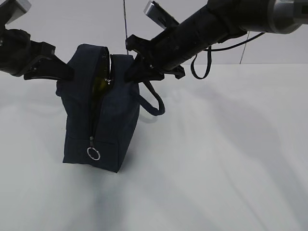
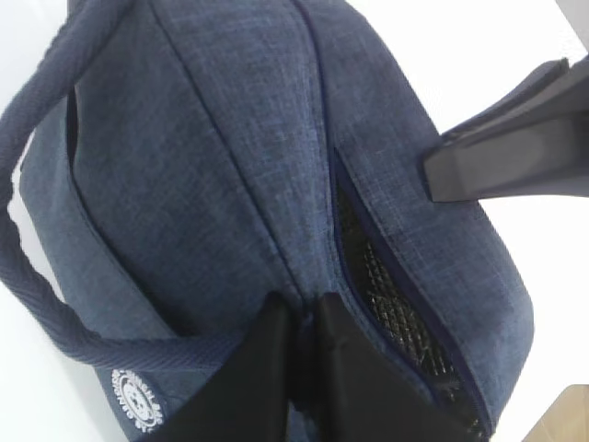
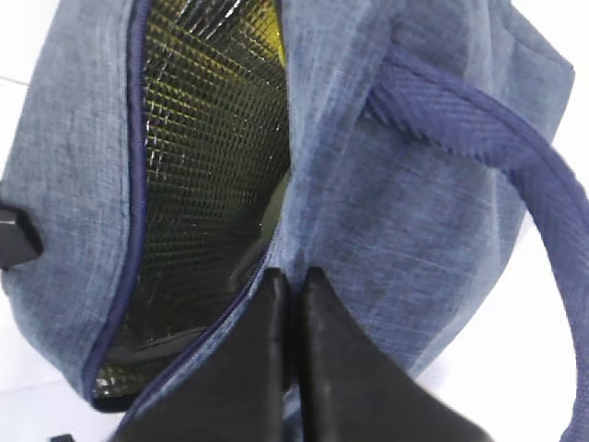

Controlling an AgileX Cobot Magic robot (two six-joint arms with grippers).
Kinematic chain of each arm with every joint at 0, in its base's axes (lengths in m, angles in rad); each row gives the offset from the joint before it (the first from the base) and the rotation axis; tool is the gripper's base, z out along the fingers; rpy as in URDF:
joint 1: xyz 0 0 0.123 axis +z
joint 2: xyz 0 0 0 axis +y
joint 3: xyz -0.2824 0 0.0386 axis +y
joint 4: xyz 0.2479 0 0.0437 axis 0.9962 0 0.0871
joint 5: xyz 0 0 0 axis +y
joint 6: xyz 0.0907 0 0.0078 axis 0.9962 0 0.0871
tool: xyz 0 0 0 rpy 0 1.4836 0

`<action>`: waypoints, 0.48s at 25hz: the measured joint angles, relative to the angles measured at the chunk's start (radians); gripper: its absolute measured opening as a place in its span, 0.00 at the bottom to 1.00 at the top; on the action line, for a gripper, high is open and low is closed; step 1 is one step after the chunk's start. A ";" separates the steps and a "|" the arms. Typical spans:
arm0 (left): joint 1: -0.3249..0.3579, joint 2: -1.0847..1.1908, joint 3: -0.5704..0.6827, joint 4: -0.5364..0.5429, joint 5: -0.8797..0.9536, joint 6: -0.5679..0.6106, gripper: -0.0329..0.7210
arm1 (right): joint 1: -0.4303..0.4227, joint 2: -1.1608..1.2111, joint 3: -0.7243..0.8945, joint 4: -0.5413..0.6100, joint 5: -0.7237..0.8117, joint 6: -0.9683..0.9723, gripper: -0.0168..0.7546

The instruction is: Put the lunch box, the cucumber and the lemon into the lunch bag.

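Both pincers, left (image 2: 299, 318) and right (image 3: 290, 285), clenched on lunch bag (image 1: 103, 120) fabric beside its zipper opening. Suggest pulling apart evenly, keeping mouth wide.

My left hand (image 1: 67, 73) comes in from upper left, fingers pinched together on lunch bag (image 1: 103, 120) fabric. My right hand (image 1: 132, 72) reaches in from upper right, arm slanting down, fingers (image 3: 276, 368) pressed together on bag's opposite edge.

White table (image 1: 231, 159); pale wall (image 1: 72, 29) behind.
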 joint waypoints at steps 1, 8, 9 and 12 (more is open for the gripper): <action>0.000 0.000 0.000 0.000 0.000 0.000 0.07 | 0.000 0.000 0.000 0.000 0.000 -0.002 0.11; -0.004 0.000 0.000 -0.012 -0.001 0.000 0.07 | 0.000 0.001 0.000 0.000 -0.002 -0.030 0.02; -0.009 0.000 0.000 -0.015 -0.001 0.002 0.07 | 0.000 0.001 0.000 -0.002 -0.002 -0.041 0.02; -0.030 0.002 0.000 -0.039 -0.002 0.023 0.07 | 0.000 -0.010 0.000 -0.033 -0.002 -0.056 0.02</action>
